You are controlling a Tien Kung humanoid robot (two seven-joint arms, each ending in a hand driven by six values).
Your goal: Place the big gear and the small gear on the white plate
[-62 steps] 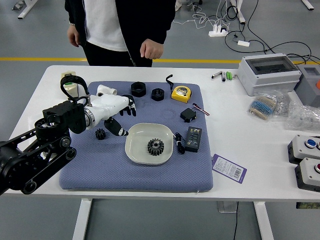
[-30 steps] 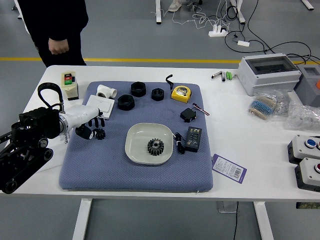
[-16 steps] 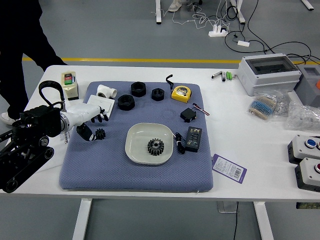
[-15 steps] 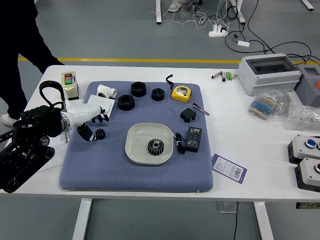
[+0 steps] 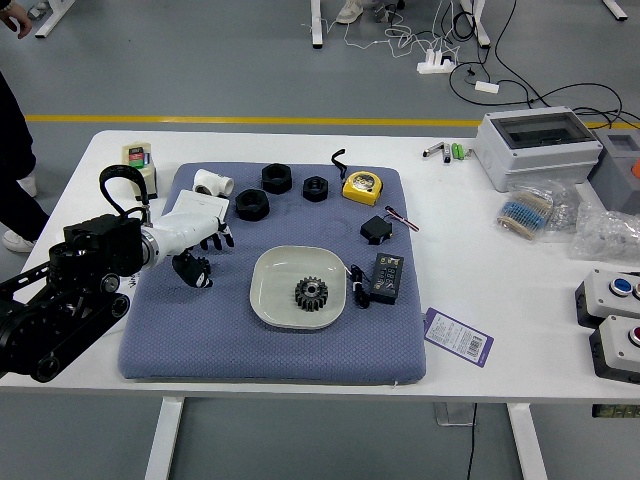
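The big gear (image 5: 311, 294) lies on the white plate (image 5: 258, 296), to the right of the robot's left hand (image 5: 184, 232) and a little nearer the table's near edge. The small gear (image 5: 204, 267) is off the plate, on the blue mat (image 5: 270, 355), right at the hand's thumb, which partly covers it; whether they touch I cannot tell. The hand is relaxed, its thumb and fingers apart, with nothing visibly gripped between them.

Just beyond the hand sit a white pipe fitting (image 5: 212, 183) and, to the right of that, three black nuts (image 5: 252, 205). Farther right of the hand, past the nuts, is a yellow tape measure (image 5: 362, 188). Beyond the plate from the hand, a black cable (image 5: 358, 288) lies beside a black box (image 5: 385, 278), with a small black block (image 5: 377, 230) farther back. A purple-edged card (image 5: 458, 336) lies well to the hand's right, just off the mat. A person's hand (image 5: 14, 20) shows far beyond the robot hand, at the upper left, away from the table.
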